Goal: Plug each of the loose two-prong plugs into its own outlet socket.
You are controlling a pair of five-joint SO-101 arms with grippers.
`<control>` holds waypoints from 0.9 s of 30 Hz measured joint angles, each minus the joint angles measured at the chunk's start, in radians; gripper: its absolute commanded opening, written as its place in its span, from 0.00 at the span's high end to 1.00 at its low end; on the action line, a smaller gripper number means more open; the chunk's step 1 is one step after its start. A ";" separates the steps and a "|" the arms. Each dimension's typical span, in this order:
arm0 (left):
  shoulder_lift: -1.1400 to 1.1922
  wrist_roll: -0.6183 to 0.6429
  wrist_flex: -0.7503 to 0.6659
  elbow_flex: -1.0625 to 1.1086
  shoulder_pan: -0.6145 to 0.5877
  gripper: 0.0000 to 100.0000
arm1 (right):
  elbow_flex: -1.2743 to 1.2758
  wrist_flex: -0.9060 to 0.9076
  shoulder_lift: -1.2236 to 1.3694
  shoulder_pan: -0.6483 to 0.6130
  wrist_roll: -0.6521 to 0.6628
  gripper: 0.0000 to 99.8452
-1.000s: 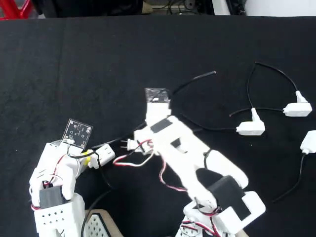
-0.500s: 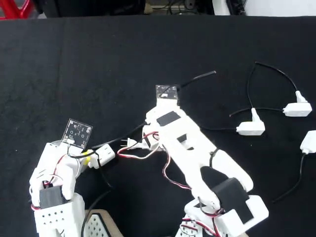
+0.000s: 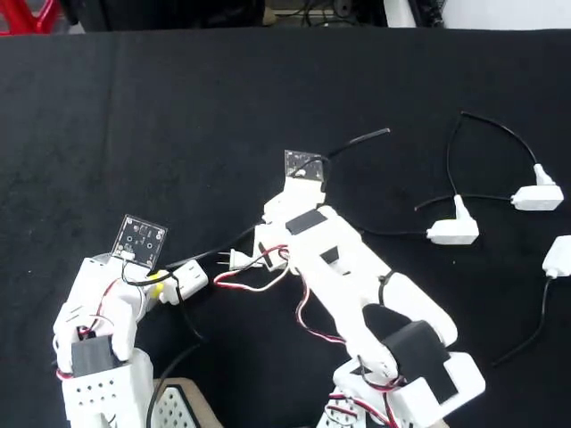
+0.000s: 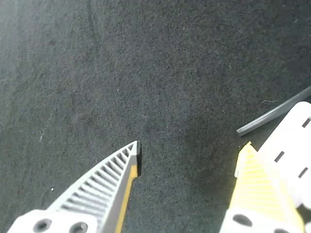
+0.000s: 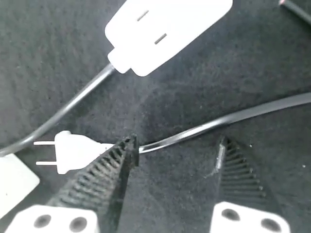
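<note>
- The two-prong plug (image 5: 73, 151) lies flat on the black cloth (image 3: 134, 107) in the lower left of the right wrist view, with its prongs pointing toward the left edge. In the high view it sits left of centre, beside the right arm's white body.
- Its black cord (image 5: 228, 117) runs from the plug's back end toward the right edge of that view and passes between two dark fingers.
- The right gripper (image 5: 176, 145) is spread wide and astride the cord, gripping nothing. One fingertip (image 5: 127, 145) is just beside the plug's back end; I cannot tell whether they touch.
- A slotted socket (image 5: 165, 26) lies at the top of the right wrist view, apart from the plug. Its two slots face up, and its own dark cord leaves toward the lower left.
- A second socket (image 3: 187, 278) lies in the lower left of the high view. The plug's prongs point toward it across a small gap.
- The left gripper (image 4: 193, 145) is wide open over bare cloth, with nothing between its fingers. The second socket sits just beside the outer side of its yellow finger (image 4: 255, 179), at the right edge of the left wrist view.
- On the right side of the high view, three white cord-end pieces (image 3: 453, 232) with black cords lie well apart from both arms.
</note>
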 measured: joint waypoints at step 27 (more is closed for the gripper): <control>0.000 0.000 0.000 0.000 0.000 0.68 | -0.143 0.216 0.000 0.077 0.118 0.97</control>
